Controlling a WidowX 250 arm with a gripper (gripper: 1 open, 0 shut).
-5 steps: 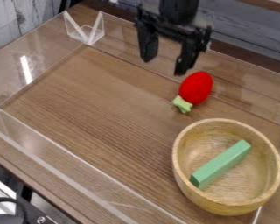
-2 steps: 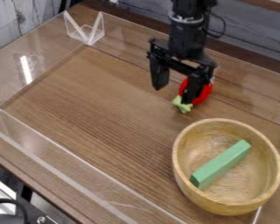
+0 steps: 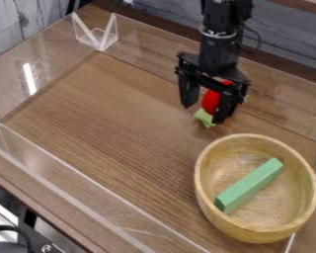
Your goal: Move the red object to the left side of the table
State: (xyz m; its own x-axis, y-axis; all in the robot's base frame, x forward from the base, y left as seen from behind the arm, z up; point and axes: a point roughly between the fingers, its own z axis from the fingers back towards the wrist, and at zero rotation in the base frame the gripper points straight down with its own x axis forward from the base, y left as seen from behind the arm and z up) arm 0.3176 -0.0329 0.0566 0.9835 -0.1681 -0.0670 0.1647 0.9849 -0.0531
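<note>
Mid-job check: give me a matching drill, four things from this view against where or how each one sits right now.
Things:
1. red object
2. green block
3. wooden bowl
4. claw

States:
A. lying inside the bowl
B. open, pointing down, fingers either side of the red object
C. on the table between the claw's fingers
D. near the table's front right corner

Pairs: 1-C, 2-A, 3-D, 4-B

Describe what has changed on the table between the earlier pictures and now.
The black gripper moved right and down from above the far side of the table; its open jaws now straddle the small red strawberry-shaped toy, not yet closed on it. The toy has not visibly moved. The round light wooden bowl, the green rectangular block in it and the brown wood-grain table are unchanged.
</note>
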